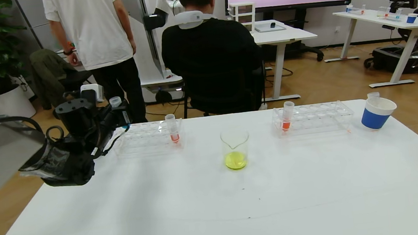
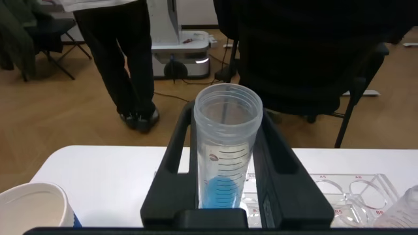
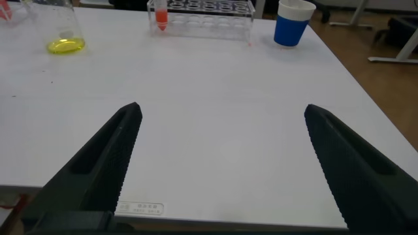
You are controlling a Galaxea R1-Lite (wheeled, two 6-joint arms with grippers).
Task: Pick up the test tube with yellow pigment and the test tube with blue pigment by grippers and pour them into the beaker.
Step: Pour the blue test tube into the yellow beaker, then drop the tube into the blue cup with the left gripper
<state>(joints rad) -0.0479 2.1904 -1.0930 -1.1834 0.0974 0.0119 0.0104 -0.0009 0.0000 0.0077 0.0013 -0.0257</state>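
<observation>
My left gripper (image 1: 117,111) is shut on the test tube with blue pigment (image 1: 115,102) and holds it upright above the left end of the left rack (image 1: 149,137). In the left wrist view the tube (image 2: 225,156) stands between the black fingers (image 2: 173,163), with blue liquid at its bottom and its mouth open. The beaker (image 1: 235,147) stands mid-table with yellow liquid in its bottom; it also shows in the right wrist view (image 3: 62,29). No tube with yellow liquid shows. My right gripper (image 3: 222,109) is open and empty over the table's near right part.
Two clear racks, left and right (image 1: 312,117), each hold an orange-red tube (image 1: 173,130) (image 1: 287,117). A blue-and-white paper cup (image 1: 376,113) with a clear tube in it stands far right. Another cup (image 2: 32,209) is near my left gripper. People stand and sit behind the table.
</observation>
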